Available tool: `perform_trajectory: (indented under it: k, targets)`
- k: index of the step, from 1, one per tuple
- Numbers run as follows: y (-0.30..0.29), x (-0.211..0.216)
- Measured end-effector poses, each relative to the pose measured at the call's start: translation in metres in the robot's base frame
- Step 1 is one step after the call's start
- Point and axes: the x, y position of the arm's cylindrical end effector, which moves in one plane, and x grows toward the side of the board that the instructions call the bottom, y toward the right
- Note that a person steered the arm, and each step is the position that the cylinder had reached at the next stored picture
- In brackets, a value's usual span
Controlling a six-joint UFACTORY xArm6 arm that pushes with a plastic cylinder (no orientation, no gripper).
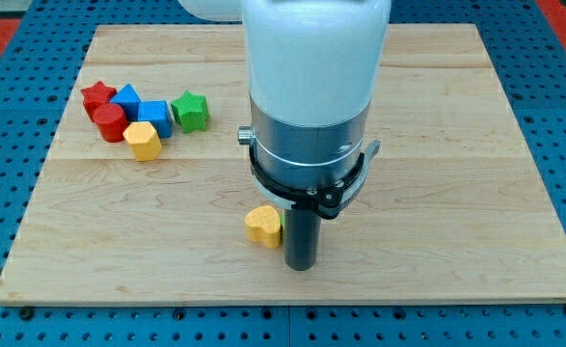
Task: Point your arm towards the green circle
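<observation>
- My tip sits low on the board, approx 6 o'clock from board centre, just right of a yellow heart block. Looks touching or nearly so; can't tell which.
- End effector: plain rod, no jaws, nothing to open or close, holding nothing. It can only push.
- Task's thing: no clear green circle in view. The only green block in clear view is at approx 10 o'clock from my tip, well apart, and its shape reads more star-like than round. Judging the green block mostly hidden behind my tip is the target.
- Cluster to the star-like green block's left: red star block, red cylinder block, two blue blocks and a yellow hexagon-ish block. The nearer blue one is just beside the green.
- Step in hand (my judgement): approach all but done, tip right at target.
- Next move calls for: staying by the green block just behind my tip.
</observation>
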Motion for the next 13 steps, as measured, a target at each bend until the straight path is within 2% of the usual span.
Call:
perform_trajectory:
  k: [3,5,6,7,9,11,12,13]
  targets:
    - [0.001,-0.009]
    - [0.033,-0.021]
    - [0.096,-0.057]
    - [0.128,-0.098]
    - [0.071,-0.145]
    - [0.064,-0.192]
    - [0.044,-0.156]
    - [0.013,-0.163]
